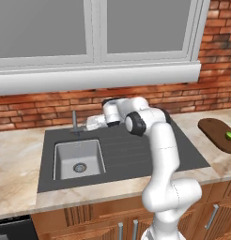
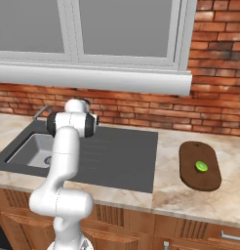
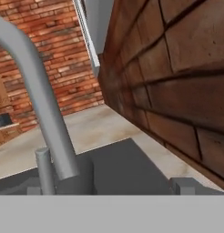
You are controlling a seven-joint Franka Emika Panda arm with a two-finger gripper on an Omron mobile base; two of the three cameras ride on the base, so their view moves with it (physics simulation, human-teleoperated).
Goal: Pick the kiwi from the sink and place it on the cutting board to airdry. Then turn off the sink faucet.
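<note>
The kiwi rests on the cutting board. The gripper, jaws spread and empty, sits beside the sink faucet.

A rendered home kitchen. A pale marble-patterned countertop runs along a red brick wall, with warm wooden cabinet fronts and metal handles below it. Set into the counter is a dark grey ribbed sink surround holding a small square sink with a round drain, and a grey sink faucet stands at its back edge. Above the brick, a white-framed window sits over a deep white sill. A dark wooden cutting board lies on the counter with a green kiwi on it.
</note>
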